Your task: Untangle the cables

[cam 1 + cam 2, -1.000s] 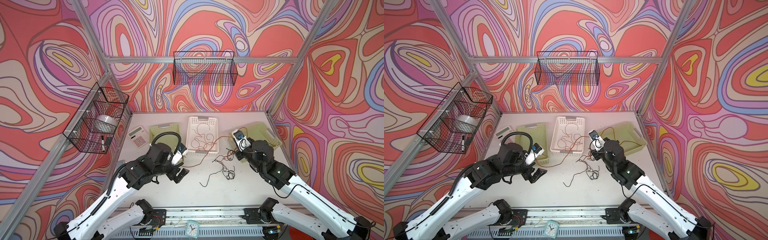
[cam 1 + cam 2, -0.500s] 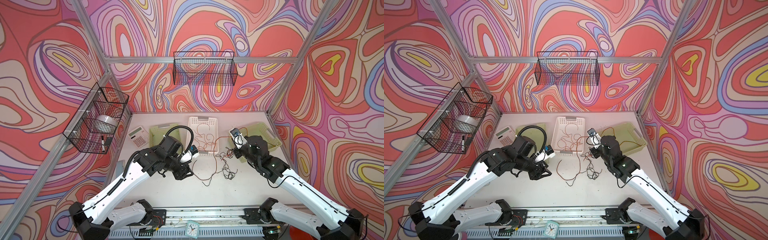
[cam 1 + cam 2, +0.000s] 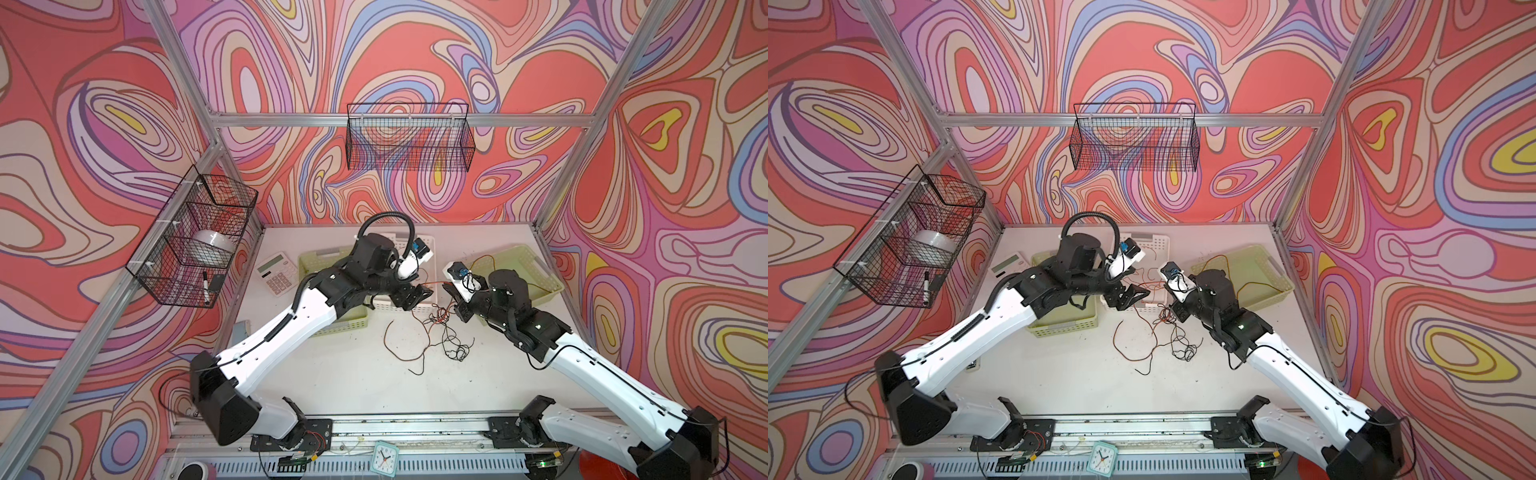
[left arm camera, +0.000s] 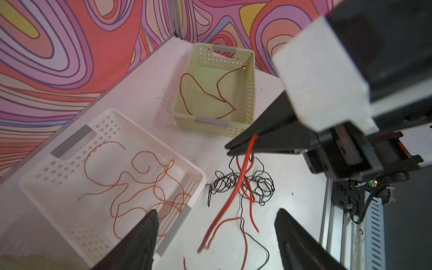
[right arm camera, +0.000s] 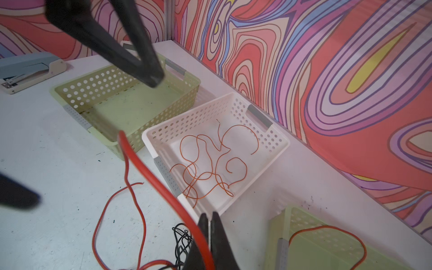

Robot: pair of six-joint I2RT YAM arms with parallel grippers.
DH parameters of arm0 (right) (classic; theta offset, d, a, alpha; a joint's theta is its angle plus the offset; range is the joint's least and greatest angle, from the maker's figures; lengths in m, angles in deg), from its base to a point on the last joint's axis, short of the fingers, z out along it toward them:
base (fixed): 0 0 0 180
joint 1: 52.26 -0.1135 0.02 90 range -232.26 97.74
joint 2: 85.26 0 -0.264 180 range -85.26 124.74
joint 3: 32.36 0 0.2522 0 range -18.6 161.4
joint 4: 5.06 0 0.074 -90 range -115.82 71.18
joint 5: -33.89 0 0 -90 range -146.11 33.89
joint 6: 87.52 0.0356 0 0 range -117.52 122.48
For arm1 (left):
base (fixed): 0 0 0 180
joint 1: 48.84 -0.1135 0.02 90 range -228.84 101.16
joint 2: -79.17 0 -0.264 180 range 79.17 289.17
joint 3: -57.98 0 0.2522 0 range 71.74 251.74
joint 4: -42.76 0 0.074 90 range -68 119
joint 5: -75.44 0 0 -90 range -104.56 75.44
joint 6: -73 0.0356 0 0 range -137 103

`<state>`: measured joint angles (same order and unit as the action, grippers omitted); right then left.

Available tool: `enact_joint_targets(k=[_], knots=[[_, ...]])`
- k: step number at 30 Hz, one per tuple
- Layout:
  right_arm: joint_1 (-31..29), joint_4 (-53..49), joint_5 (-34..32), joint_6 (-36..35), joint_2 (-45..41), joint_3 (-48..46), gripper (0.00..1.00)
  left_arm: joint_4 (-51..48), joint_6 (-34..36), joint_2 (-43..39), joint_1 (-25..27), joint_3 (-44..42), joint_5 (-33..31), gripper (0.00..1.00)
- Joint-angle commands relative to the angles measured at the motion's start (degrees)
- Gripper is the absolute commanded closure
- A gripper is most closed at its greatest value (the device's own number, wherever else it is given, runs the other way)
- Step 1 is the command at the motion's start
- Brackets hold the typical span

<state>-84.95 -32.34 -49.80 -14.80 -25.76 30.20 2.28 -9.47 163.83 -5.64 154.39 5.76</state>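
Left wrist view: no brand or label reads clearly. In a top view the calculator (image 3: pixel 277 274) keys and the clock (image 3: pixel 384 457) dial are too small to make out.

The right gripper (image 4: pixel 229 148) is clenched on the red cable (image 4: pixel 243 168) (nipped some way back from the tips of the jaws), above the table just beside the white basket (image 4: pixel 56 173). The cable slants down from that pinch and passes between the fingers of the left gripper (image 4: pixel 216 211), which stand well apart, released, with neither finger touching it.

Beside the same basket end, the black cables (image 4: pixel 224 183) lie in a knot on the table, crossed by red loops. Several orange cables (image 5: pixel 216 163) lie inside the white basket. One more orange cable (image 4: pixel 205 93) lies in the green basket (image 4: pixel 250 77) beyond it.
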Motion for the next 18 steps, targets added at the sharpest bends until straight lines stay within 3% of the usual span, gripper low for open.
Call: enact_joint_targets(k=[1,5,9,14,18], knots=[[0.1,1.7,3.3,0.3,0.3,0.1,1.0,0.6,1.5,4.5,1.2,3.8,0.0,0.23],[0.1,3.2,3.4,1.0,0.2,-0.2,1.0,-0.2,1.5,8.8,1.3,6.8,1.4,0.47],[0.1,6.1,2.6,3.4,-0.7,-2.0,0.99,-1.5,1.9,9.4,1.3,8.4,4.1,1.0],[0.1,10.7,0.4,11.0,-1.4,-8.3,0.77,1.7,0.6,5.2,1.3,7.2,7.3,1.0],[0.2,18.9,-3.0,18.7,-4.2,-16.8,0.69,0.2,1.2,2.6,1.4,8.4,7.5,1.0]])
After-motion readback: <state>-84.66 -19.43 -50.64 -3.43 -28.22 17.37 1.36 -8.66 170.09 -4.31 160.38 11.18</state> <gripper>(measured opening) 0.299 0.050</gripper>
